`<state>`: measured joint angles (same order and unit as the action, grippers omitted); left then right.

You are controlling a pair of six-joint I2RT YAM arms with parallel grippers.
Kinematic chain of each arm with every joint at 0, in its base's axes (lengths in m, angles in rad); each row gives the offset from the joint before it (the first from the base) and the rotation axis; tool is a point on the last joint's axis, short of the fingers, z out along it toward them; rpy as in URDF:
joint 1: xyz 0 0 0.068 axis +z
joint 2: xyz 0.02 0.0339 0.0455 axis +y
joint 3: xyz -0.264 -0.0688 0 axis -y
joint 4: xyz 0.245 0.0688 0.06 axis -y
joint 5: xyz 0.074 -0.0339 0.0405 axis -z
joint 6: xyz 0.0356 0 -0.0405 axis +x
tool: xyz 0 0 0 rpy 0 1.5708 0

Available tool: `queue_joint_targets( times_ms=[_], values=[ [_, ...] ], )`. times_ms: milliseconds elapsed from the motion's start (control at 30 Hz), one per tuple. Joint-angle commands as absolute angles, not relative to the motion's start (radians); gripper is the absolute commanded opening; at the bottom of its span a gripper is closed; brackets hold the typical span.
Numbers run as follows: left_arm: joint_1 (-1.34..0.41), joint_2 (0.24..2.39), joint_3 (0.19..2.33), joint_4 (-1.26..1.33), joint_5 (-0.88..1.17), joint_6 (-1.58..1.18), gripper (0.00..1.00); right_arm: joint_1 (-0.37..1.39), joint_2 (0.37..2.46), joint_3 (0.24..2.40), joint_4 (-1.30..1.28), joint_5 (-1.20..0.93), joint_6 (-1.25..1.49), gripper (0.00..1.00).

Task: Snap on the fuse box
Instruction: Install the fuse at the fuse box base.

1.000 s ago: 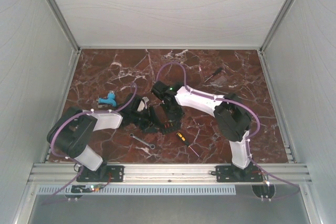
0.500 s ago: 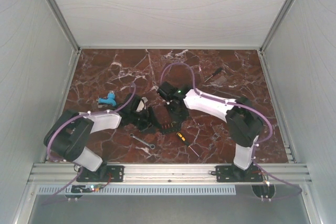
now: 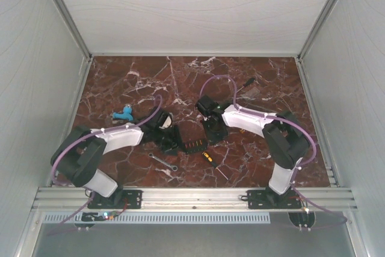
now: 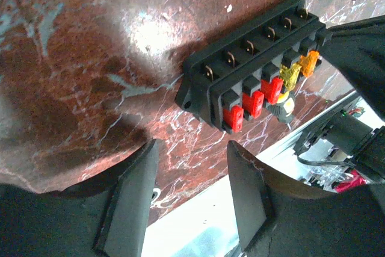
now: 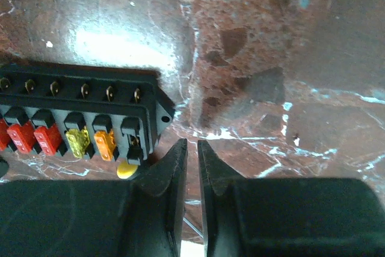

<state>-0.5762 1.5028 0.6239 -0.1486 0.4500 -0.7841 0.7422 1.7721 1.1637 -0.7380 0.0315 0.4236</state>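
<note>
The fuse box point(image 3: 193, 145) lies flat on the marble table point(image 3: 258, 167), near the middle and toward the front, between the two arms. Seen from above, its long axis runs roughly left to right across the table. The left gripper point(image 4: 189, 179) is off its left end and the right gripper point(image 5: 192, 161) just beyond its right end.

The fuses are exposed in a single row along the length: three red, one yellow, one orange. A line of metal tabs runs parallel to them on the neighbouring ledge. In the left wrist view the box slants from lower left up to upper right, with the red fuses at the nearer end.

The left jaws stand wide apart with only bare table between the fingers point(image 4: 129, 191) — they hold nothing and stop short of the box. The right fingers point(image 5: 171, 170) are drawn almost together, with a thin slit between them and nothing in it. They sit just beside the box's corner ear — not touching it.

A screwdriver point(image 3: 208, 159) lies just in front of the box and a wrench point(image 3: 163, 161) lies to the front left.
</note>
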Motion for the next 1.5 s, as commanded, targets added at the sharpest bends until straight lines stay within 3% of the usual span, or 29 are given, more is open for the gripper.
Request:
queue_joint_targets(
  times_ms=[0, 333, 600, 867, 1467],
  values=[
    [-0.587, 1.549, 0.684, -0.149, 0.444, -0.782, 0.5, 0.765, 1.799, 1.159, -0.646, -0.025, 0.423, 0.1],
    [-0.568, 1.631, 0.708, -0.089, 0.46, -0.78, 0.48, 0.781, 1.803, 1.188, -0.632, -0.079, 0.431, 0.11],
    [-0.557, 1.59, 0.687, -0.091, 0.47, -0.774, 0.5, 0.781, 1.718, 1.25, -0.763, -0.014, 0.469, 0.21],
    [-0.533, 1.548, 0.662, -0.085, 0.481, -0.761, 0.53, 0.792, 1.766, 1.323, -0.793, -0.055, 0.532, 0.2],
    [-0.532, 1.586, 0.669, -0.023, 0.525, -0.75, 0.55, 0.812, 1.887, 1.372, -0.817, -0.072, 0.591, 0.0]
  ],
)
